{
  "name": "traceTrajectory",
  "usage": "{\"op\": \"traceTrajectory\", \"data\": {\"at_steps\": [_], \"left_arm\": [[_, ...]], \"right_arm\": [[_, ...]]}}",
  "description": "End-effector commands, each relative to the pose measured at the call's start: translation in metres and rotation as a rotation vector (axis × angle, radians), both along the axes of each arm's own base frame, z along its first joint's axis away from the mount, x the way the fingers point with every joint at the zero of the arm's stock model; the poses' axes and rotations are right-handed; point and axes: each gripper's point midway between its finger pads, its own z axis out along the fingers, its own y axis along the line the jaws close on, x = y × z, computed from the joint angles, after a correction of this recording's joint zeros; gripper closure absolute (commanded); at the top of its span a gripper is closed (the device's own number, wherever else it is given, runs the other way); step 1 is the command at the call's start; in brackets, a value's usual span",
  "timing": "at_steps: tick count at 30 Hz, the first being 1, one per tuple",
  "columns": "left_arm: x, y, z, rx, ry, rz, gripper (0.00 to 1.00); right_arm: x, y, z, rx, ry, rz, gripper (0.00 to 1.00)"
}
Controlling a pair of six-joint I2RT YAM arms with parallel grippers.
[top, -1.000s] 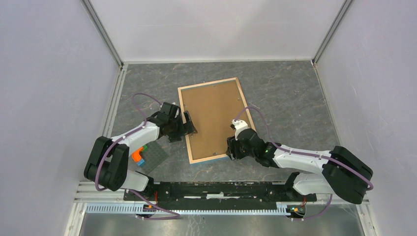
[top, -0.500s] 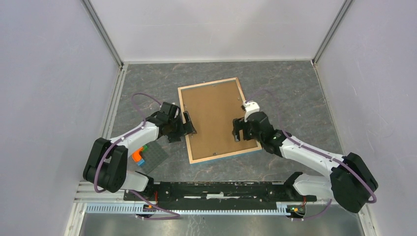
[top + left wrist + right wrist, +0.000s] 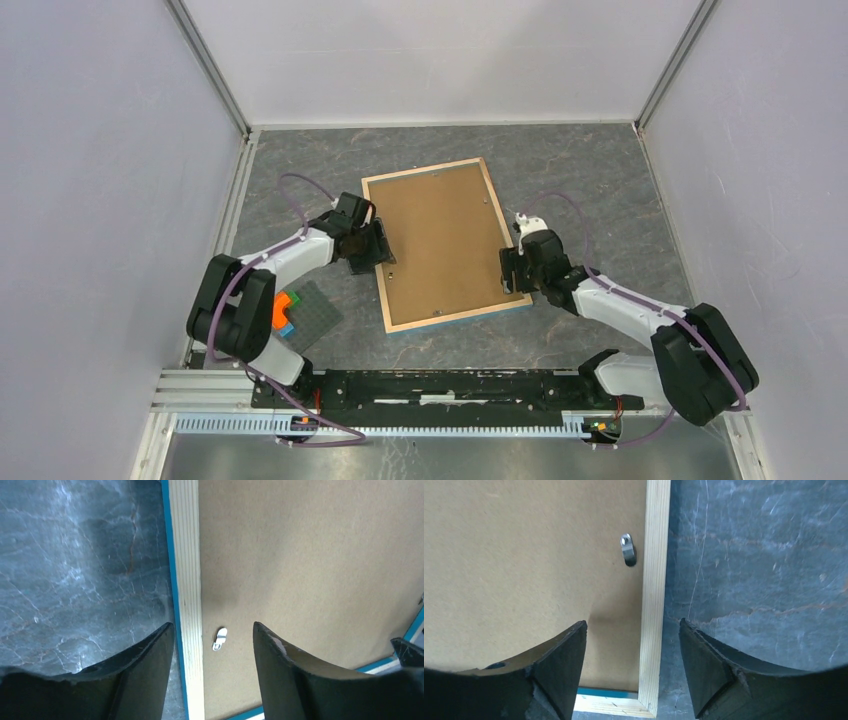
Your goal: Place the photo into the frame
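Observation:
The frame point(image 3: 425, 170) lies back up in the middle of the table, its light wood rim round a brown backing board point(image 3: 440, 240), with blue showing along the edges. The photo is hidden. My left gripper point(image 3: 382, 252) is open and straddles the left rim point(image 3: 187, 580), one finger over the table and the other over the board, with a small metal clip point(image 3: 219, 638) between them. My right gripper point(image 3: 514, 270) is open too, astride the right rim point(image 3: 655, 580) near the frame's near corner. Another clip point(image 3: 627, 550) sits just ahead of it.
A grey baseplate point(image 3: 312, 315) with orange, green and blue bricks point(image 3: 281, 311) lies by the left arm's base. Walls close in the table on three sides. A black rail point(image 3: 450, 385) runs along the near edge.
My right gripper has swung from over the board's lower part out to the right rim. My left gripper has shifted a little farther along the left rim, its jaws narrower than before.

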Motion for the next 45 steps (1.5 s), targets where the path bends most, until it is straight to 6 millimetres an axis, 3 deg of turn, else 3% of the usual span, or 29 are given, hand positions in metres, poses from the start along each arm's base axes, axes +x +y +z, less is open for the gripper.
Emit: {"op": "traceTrajectory", "data": {"at_steps": [1,7,12,14,17,19,22,26,31,39,45], "left_arm": [[0.016,0.006,-0.003,0.092,-0.035,-0.024,0.37],[0.006,0.002,-0.019,0.129,0.002,-0.054,0.66],[-0.007,0.003,-0.026,0.199,-0.005,-0.090,0.81],[-0.010,0.002,-0.028,0.199,-0.003,-0.099,0.90],[-0.016,0.001,-0.031,0.198,-0.006,-0.119,0.97],[-0.018,-0.001,-0.034,0.192,-0.005,-0.132,0.98],[-0.018,-0.003,-0.035,0.195,-0.013,-0.136,0.98],[-0.016,-0.003,-0.036,0.202,-0.027,-0.130,0.98],[-0.017,-0.002,-0.036,0.197,-0.036,-0.127,0.98],[-0.017,-0.003,-0.036,0.193,-0.041,-0.129,0.98],[-0.017,-0.002,-0.036,0.193,-0.041,-0.129,0.98]], "right_arm": [[-0.007,-0.001,-0.005,0.018,-0.001,0.010,0.30],[-0.031,-0.002,-0.016,0.051,0.042,0.040,0.44],[-0.043,-0.006,-0.010,0.052,0.044,0.061,0.42],[-0.038,-0.016,-0.003,0.001,0.016,0.045,0.35],[-0.021,-0.041,0.011,-0.124,-0.050,-0.050,0.03],[-0.008,-0.050,0.023,-0.163,-0.083,-0.098,0.02],[0.009,-0.046,0.036,-0.135,-0.096,-0.136,0.02],[0.028,-0.032,0.038,-0.126,-0.062,-0.112,0.03],[0.045,-0.017,0.033,-0.103,-0.050,-0.079,0.16],[0.046,-0.012,0.014,-0.126,-0.006,-0.027,0.31],[0.050,-0.019,0.004,-0.173,-0.010,-0.041,0.39]]}}
